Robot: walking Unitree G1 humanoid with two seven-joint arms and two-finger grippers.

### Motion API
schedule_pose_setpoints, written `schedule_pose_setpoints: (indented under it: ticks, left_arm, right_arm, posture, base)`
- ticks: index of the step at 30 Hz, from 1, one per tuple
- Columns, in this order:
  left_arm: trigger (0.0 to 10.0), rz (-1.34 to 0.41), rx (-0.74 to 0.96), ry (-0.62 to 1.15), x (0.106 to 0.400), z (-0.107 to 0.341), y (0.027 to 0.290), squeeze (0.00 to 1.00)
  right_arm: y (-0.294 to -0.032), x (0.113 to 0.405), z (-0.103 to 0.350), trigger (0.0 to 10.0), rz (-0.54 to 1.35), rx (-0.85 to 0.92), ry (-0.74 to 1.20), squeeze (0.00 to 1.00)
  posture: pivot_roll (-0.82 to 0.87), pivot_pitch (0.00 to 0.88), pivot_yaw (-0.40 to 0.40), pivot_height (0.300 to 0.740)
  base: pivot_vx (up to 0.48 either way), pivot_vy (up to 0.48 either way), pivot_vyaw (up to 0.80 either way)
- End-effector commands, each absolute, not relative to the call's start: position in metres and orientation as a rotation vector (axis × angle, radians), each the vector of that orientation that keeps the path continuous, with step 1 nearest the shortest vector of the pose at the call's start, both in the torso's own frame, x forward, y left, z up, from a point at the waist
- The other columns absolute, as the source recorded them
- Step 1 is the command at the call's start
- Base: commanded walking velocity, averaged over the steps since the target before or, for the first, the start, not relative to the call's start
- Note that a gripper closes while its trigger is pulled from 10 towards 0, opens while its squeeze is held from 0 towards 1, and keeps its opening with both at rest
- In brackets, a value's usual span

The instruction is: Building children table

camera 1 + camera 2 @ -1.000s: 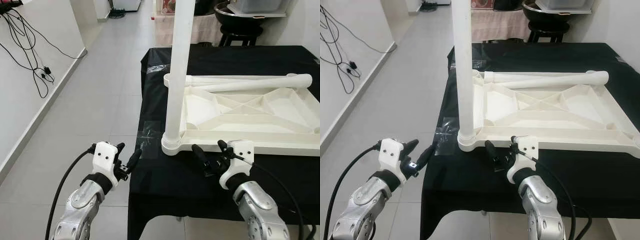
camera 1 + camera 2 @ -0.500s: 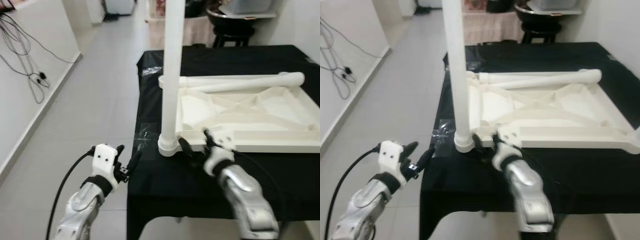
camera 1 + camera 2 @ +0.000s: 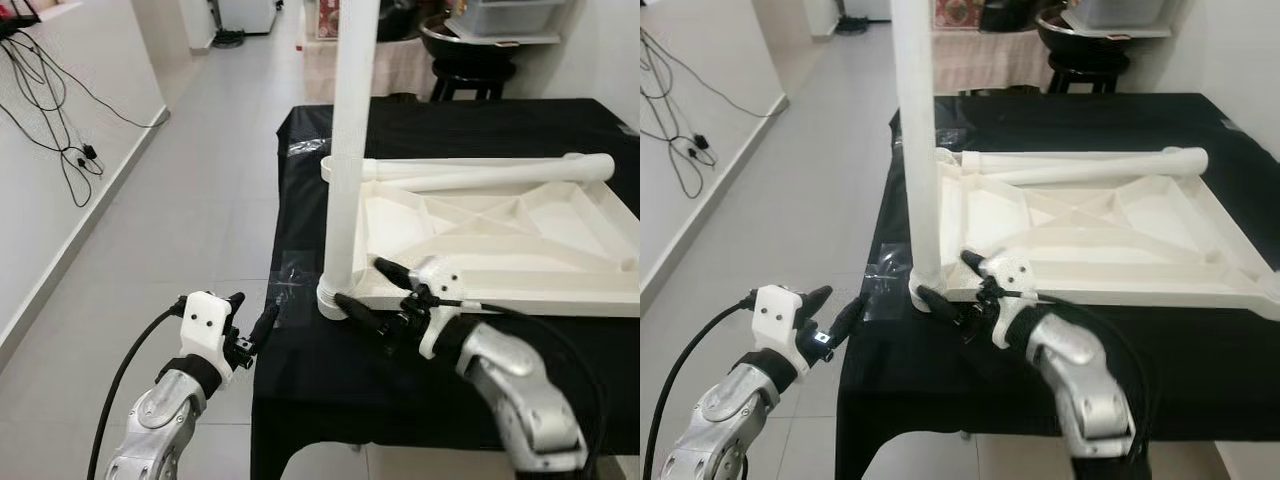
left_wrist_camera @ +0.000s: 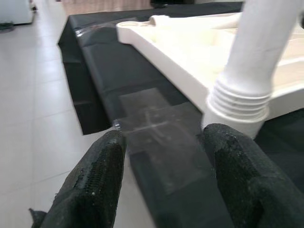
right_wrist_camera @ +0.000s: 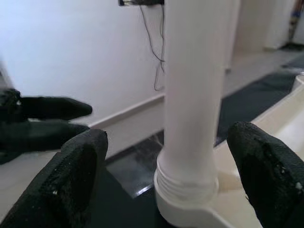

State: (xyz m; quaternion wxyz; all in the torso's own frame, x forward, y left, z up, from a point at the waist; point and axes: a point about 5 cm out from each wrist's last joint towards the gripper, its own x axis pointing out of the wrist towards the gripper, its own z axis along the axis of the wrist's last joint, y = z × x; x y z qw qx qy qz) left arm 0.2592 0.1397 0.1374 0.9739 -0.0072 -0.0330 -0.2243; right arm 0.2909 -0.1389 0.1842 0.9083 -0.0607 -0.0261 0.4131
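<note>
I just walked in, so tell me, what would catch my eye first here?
A tall white table leg stands upright in the near left corner of an upturned white tabletop lying on a black-draped table. The right tool is open just short of the leg's base, while the left tool hovers off the table's edge.

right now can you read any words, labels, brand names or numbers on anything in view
There is no readable text.
The upturned white table top, its upright leg and the loose leg lying on it carry no print.
The black cloth is plain.
The red-patterned thing at the far end of the room is too small and blurred to read.
The left claw and right claw show no legible markings.
</note>
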Motion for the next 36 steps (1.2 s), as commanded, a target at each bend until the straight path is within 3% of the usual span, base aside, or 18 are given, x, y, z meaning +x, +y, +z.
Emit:
schedule_pose_setpoints:
  ticks: [1,2,3,7,19,20,22,23,34,36]
  left_arm:
    - [10.0,-0.461,-0.023,-0.055,0.257,0.135,0.139,0.00]
    - [10.0,-0.581,-0.020,-0.050,0.244,0.136,0.131,0.00]
    - [10.0,-0.629,-0.024,-0.046,0.238,0.135,0.128,0.00]
    - [10.0,-0.723,-0.045,-0.054,0.227,0.138,0.121,0.00]
    - [10.0,-0.771,-0.008,-0.057,0.221,0.141,0.119,0.00]
    - [10.0,-0.747,0.008,-0.066,0.221,0.142,0.121,0.00]
    - [10.0,-0.732,0.019,-0.071,0.221,0.142,0.122,0.00]
    - [10.0,-0.675,0.035,-0.085,0.221,0.143,0.127,0.00]
    - [10.0,-0.565,0.083,-0.093,0.222,0.142,0.136,0.00]
    - [10.0,-0.542,0.096,-0.088,0.224,0.141,0.139,0.00]
  right_arm:
    - [-0.135,0.292,0.182,10.0,0.887,-0.131,-0.052,0.00]
    - [-0.129,0.324,0.196,10.0,0.920,-0.195,-0.079,0.00]
    - [-0.127,0.337,0.202,10.0,0.924,-0.214,-0.083,0.00]
    - [-0.128,0.358,0.209,10.0,0.904,-0.284,-0.059,0.00]
    - [-0.125,0.372,0.218,10.0,1.141,-0.241,0.000,0.00]
    - [-0.125,0.374,0.218,4.7,1.139,-0.234,0.002,0.00]
    - [-0.125,0.377,0.219,4.7,1.138,-0.232,0.003,0.00]
    - [-0.127,0.380,0.219,0.0,1.135,-0.230,0.009,0.00]
    - [-0.146,0.378,0.209,0.0,1.128,-0.205,0.049,0.00]
    - [-0.173,0.365,0.192,0.0,1.090,-0.267,0.094,0.00]
  posture:
    - [-0.08,0.121,0.027,0.740]
    - [-0.05,0.134,0.011,0.740]
    - [-0.04,0.137,0.009,0.740]
    - [-0.02,0.150,-0.003,0.740]
    - [0.01,0.185,-0.005,0.740]
    - [0.01,0.187,-0.006,0.740]
    - [0.01,0.187,-0.006,0.740]
    - [0.02,0.192,-0.008,0.740]
    - [0.01,0.198,-0.003,0.740]
    - [-0.01,0.201,0.001,0.740]
  base:
    - [0.000,0.000,0.00]
    - [0.000,0.000,0.00]
    - [0.000,0.000,0.00]
    - [0.000,0.000,0.00]
    - [0.000,0.000,0.00]
    - [0.000,0.000,0.00]
    - [0.000,0.000,0.00]
    - [0.000,0.000,0.00]
    - [0.000,0.000,0.00]
    - [0.000,0.000,0.00]
